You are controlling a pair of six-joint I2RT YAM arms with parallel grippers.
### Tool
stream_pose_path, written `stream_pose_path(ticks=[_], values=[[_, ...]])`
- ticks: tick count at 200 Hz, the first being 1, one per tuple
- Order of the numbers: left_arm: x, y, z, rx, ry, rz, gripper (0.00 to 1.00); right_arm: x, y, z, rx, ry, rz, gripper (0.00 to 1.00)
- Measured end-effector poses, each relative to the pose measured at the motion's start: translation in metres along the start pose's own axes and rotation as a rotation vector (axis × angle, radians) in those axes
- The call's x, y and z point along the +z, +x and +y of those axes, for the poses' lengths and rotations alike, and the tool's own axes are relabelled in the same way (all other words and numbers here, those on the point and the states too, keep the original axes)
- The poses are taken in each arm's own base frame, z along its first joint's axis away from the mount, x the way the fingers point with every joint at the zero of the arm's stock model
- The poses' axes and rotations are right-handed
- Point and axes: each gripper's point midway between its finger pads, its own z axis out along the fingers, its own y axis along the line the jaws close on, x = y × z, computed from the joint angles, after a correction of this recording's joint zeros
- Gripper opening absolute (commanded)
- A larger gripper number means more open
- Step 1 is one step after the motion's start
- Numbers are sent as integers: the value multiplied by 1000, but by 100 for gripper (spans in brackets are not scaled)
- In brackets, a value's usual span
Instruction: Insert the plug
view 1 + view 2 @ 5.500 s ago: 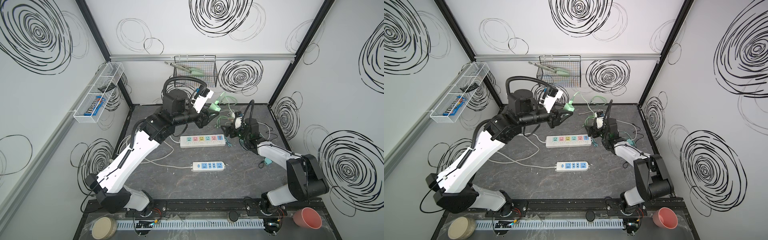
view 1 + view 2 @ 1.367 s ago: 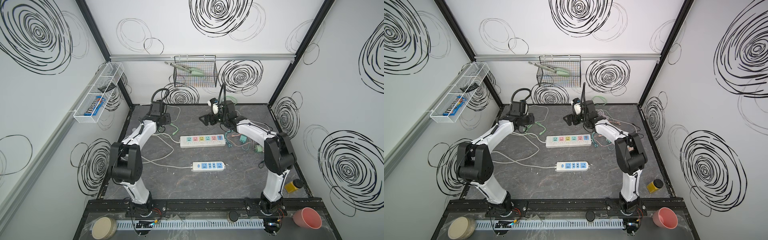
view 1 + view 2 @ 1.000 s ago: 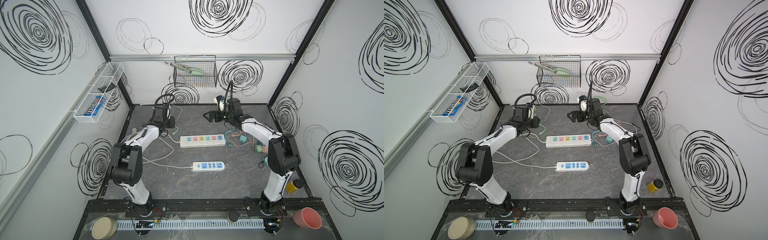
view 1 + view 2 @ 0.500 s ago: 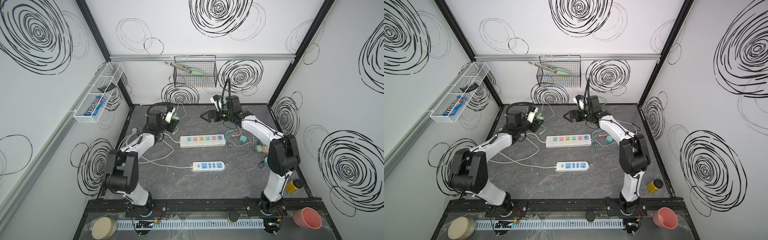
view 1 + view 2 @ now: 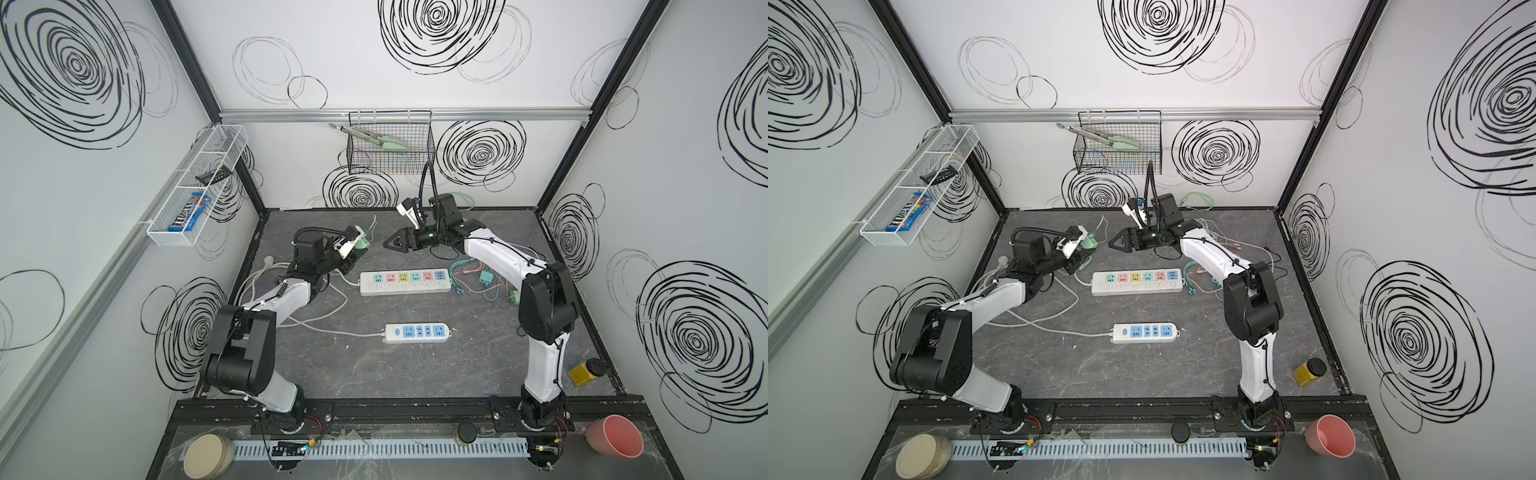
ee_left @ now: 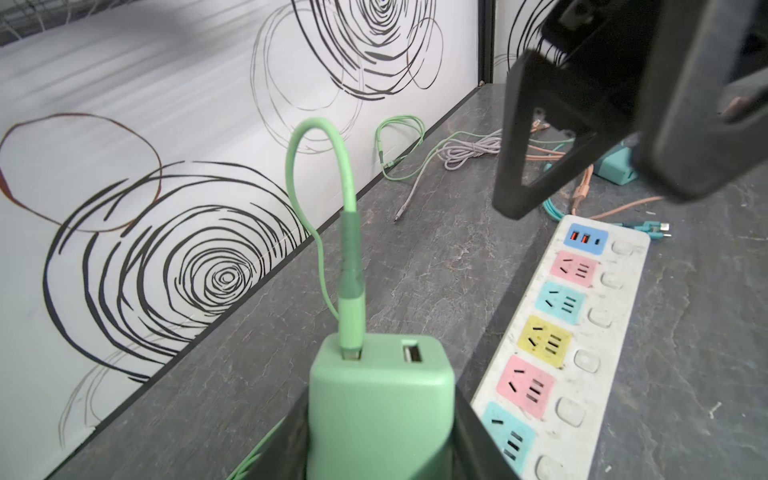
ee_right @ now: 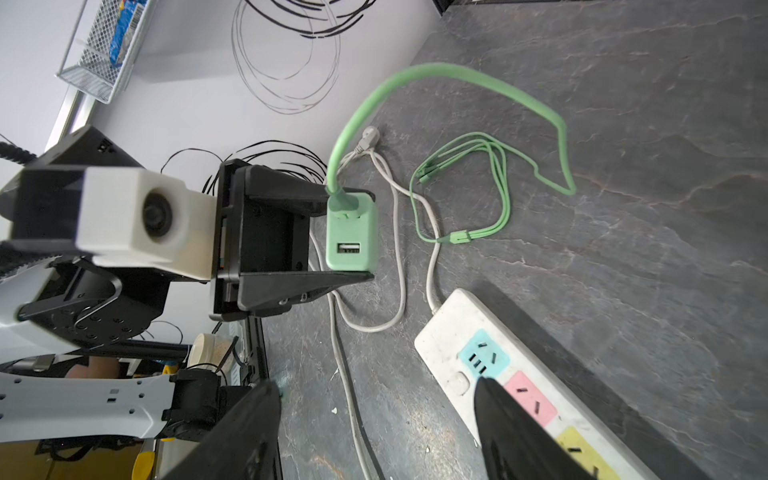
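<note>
Grey stone-look table (image 5: 415, 374), white walls w/ black swirls. L gripper (image 7: 349, 237) pinches a green charger (image 6: 380, 399) by its sides. It is held clear of the table at rear left, just off the left end of the big strip (image 5: 405, 281) in both top views, not yet plugged in. Charger face w/ 2 USB ports points toward the R gripper (image 5: 390, 244). A green cable (image 6: 320, 137) sits in one port, loops up & drops to the table behind. Prongs hidden.

R gripper hangs above the table opposite, tips aimed at the charger. Its jaws are spread wide w/ nothing betw. them; near the charger, not touching.

Big strip lies flat mid-table: 5 coloured sockets + a blue USB block at its right end. Small strip (image 5: 417, 332), blue sockets, lies nearer the front, well apart. Loose cables (image 5: 469, 270) & a teal adapter (image 5: 484, 277) sit just right of the big strip. White cords (image 5: 266, 282) trail at left.
</note>
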Motion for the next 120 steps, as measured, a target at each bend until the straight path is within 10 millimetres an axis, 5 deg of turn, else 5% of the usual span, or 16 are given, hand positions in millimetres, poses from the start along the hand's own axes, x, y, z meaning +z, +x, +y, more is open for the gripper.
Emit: stream_pose_path(ticks=[120], values=[[-1,-21,-25,295,46,-56,0,35,-9,32,-101,-19,97,59]])
